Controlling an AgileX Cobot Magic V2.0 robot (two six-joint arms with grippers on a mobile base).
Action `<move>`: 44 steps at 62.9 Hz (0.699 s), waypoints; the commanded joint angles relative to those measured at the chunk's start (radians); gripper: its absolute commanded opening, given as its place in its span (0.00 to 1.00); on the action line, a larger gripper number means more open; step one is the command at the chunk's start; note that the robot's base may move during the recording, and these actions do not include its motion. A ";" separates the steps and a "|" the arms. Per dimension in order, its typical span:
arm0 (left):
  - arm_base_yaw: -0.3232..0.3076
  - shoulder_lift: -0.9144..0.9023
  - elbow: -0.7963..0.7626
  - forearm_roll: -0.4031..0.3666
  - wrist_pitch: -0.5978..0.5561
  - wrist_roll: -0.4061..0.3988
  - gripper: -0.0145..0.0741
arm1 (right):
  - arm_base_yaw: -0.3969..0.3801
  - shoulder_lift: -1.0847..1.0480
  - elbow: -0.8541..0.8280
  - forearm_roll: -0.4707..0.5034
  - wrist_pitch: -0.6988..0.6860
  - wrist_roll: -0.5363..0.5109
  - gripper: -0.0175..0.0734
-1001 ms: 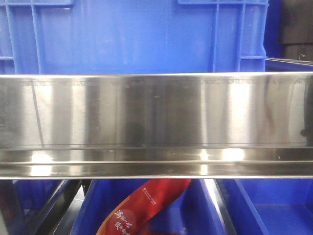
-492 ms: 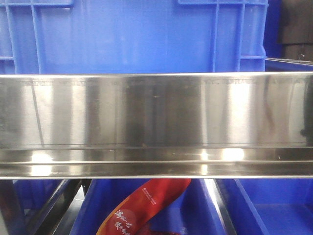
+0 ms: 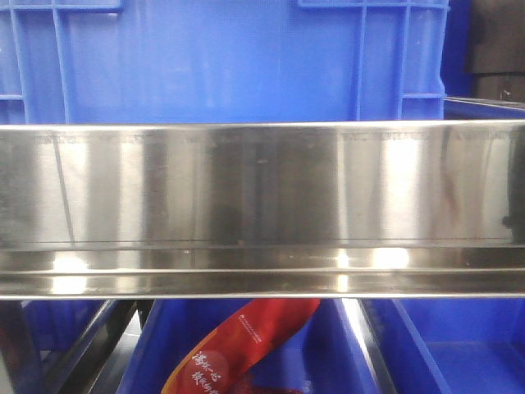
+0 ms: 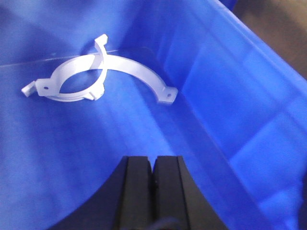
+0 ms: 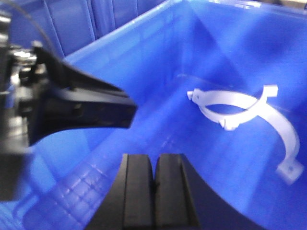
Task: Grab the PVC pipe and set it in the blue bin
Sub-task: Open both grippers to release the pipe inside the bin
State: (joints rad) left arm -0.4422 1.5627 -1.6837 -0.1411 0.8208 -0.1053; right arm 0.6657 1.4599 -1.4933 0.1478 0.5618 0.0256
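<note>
White PVC pipe [image 4: 134,72] in bin [image 4: 249,96], seemingly crossed; wrist-views only.

A red printed packet [image 3: 246,345] lies below a shiny steel shelf rail [image 3: 262,205]

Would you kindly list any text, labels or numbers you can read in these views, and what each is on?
Red packet, front view: white Chinese characters and small print, too blurred to read.
Steel shelf rail: no text.
White curved pieces and blue bin, wrist views: no markings.
</note>
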 commanded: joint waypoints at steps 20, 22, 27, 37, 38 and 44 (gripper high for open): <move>0.001 -0.223 0.046 0.127 -0.066 -0.001 0.04 | -0.058 -0.120 -0.004 -0.019 -0.047 0.027 0.01; 0.001 -0.247 0.067 0.113 -0.094 -0.001 0.04 | -0.058 -0.130 -0.002 -0.039 -0.047 0.027 0.01; 0.001 -0.314 0.137 0.098 -0.177 -0.001 0.04 | -0.058 -0.152 0.016 -0.086 -0.047 0.027 0.01; 0.001 -0.465 0.321 0.101 -0.364 -0.001 0.04 | -0.058 -0.210 0.080 -0.108 -0.059 0.027 0.01; 0.001 -0.479 0.338 0.101 -0.376 -0.001 0.04 | -0.060 -0.221 0.088 -0.108 -0.066 0.027 0.01; 0.001 -0.599 0.488 0.114 -0.468 -0.001 0.04 | -0.077 -0.288 0.156 -0.116 -0.119 0.027 0.01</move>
State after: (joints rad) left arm -0.4422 1.0440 -1.2790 -0.0327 0.4417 -0.1053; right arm 0.6060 1.2198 -1.3688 0.0496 0.4984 0.0513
